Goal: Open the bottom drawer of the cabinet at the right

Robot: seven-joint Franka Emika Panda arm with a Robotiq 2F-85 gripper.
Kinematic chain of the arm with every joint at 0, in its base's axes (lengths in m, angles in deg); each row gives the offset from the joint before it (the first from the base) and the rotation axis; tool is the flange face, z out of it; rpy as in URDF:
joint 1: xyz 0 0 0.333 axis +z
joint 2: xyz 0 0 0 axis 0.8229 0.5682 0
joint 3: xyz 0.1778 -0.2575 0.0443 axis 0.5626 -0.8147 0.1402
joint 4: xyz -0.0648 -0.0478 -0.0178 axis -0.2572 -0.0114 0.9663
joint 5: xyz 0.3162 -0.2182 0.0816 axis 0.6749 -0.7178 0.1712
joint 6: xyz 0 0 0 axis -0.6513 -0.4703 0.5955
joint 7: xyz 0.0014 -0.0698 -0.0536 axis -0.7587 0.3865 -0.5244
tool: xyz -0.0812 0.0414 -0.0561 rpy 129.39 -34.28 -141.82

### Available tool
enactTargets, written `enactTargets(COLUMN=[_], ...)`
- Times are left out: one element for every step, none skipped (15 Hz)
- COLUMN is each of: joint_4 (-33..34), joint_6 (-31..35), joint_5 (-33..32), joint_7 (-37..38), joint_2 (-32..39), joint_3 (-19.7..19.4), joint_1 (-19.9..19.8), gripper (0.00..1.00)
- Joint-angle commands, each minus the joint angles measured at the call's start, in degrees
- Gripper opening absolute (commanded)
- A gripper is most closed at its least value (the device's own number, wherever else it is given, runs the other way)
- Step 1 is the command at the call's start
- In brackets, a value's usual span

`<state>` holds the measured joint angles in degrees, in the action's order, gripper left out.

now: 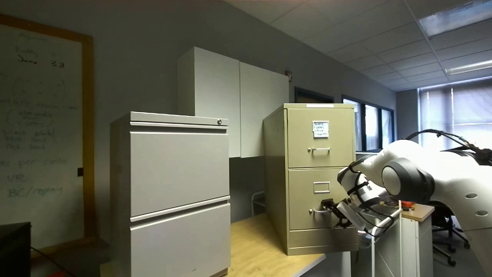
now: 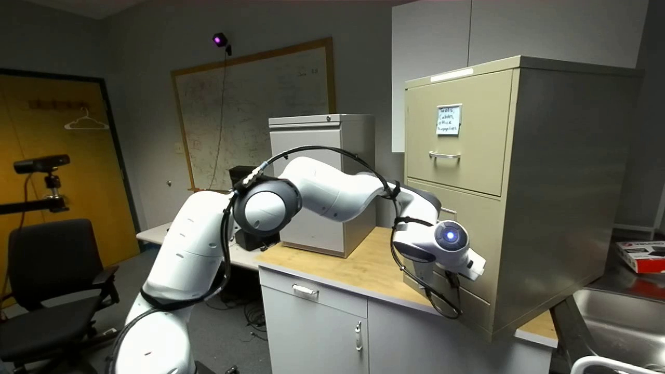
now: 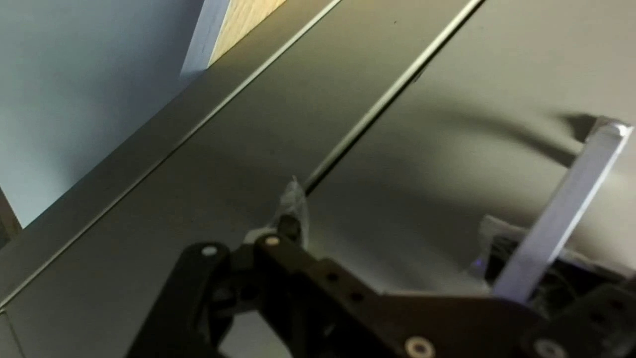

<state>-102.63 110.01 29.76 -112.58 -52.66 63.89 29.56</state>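
The tan file cabinet stands on the right of the wooden counter; it also shows in an exterior view. Its bottom drawer looks shut and fills much of the wrist view. The drawer's silver handle shows in the wrist view as a slanted bar. My gripper is open at the handle. In the wrist view my gripper has its right fingertip behind the bar, on the drawer-face side. Its left fingertip is well below the handle. Contact cannot be told. In an exterior view the wrist hides the fingers.
A grey two-drawer cabinet stands on the wooden counter beside the tan cabinet. A metal sink and a red and white box lie past the tan cabinet. A white rail stands under the arm.
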Motion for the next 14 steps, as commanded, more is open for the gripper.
enactTargets(joint_4=[3.21,2.52,1.70,0.66,-0.48,-2.57,-4.45,-6.67,-8.13,-9.52,-10.21,-10.95,-11.42,-11.84], joint_6=[-1.67,-3.92,-6.70,-7.44,-7.87,-7.48,-7.25,-6.84,-6.32,-5.99,-5.53,-5.11,-4.93,-5.46], joint_5=[-4.07,-7.82,-11.23,-13.49,-15.46,-16.58,-16.97,-16.44,-15.98,-15.39,-14.83,-14.37,-13.93,-12.17], joint_7=[6.64,9.29,11.19,11.39,11.74,11.24,10.84,10.12,9.90,9.74,9.84,9.94,9.63,7.77], joint_2=[2.89,2.08,1.10,0.08,-0.93,-2.10,-3.23,-4.50,-5.44,-6.46,-7.01,-7.74,-8.21,-8.65], joint_3=[-0.12,-0.93,-1.28,-1.30,-1.25,-1.06,-0.86,-0.66,-0.57,-0.49,-0.36,-0.26,-0.10,0.64], joint_1=[1.03,1.69,1.88,2.00,1.97,1.82,1.55,1.21,1.11,0.87,0.76,0.73,0.63,0.05], gripper=[0.64,0.56,0.49,0.42,0.33,0.26,0.19,0.11,0.04,0.05,0.06,0.04,0.05,0.05])
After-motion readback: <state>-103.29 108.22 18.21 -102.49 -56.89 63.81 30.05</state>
